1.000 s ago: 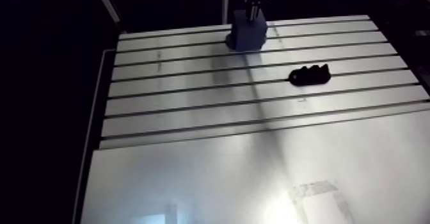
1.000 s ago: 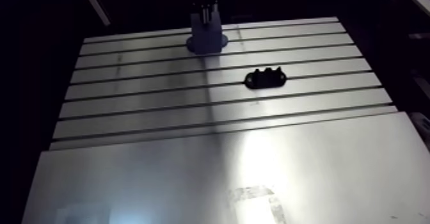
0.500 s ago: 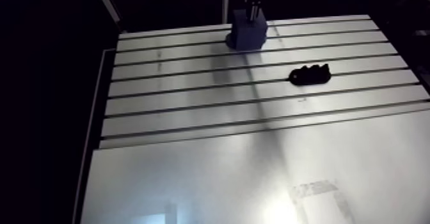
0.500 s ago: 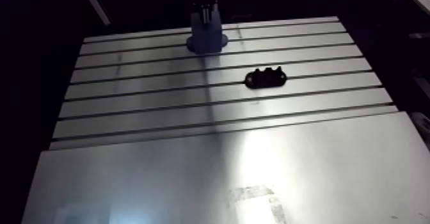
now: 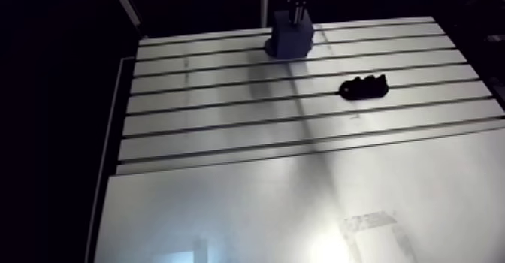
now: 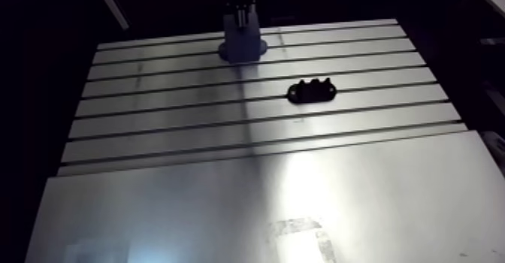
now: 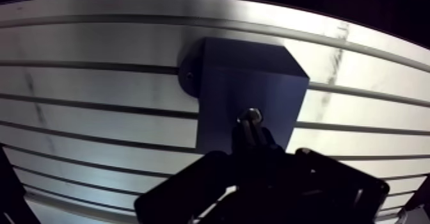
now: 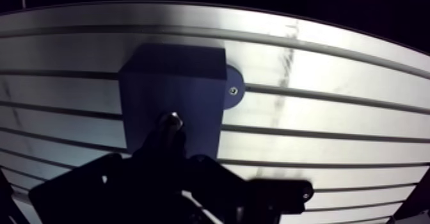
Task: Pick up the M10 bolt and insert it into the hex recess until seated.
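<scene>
In the arm view, a blue block (image 5: 291, 40) at the far edge of the table (image 5: 225, 134), with the gripper (image 5: 298, 13) directly above it. A black holder (image 5: 364, 88) well apart to the right.

In the wrist view, fingers (image 7: 267, 144) narrow, gripping the bolt (image 7: 249, 117), its shiny end over the top face of the block. Pick-up judged done; insertion and seating not yet confirmed, recess itself hidden. Long axis in line with the fingers, roughly upright, pointing down at the block.

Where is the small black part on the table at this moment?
In the arm view the black part lies on the slotted table, right of centre, apart from the blue block standing near the far edge.
</scene>
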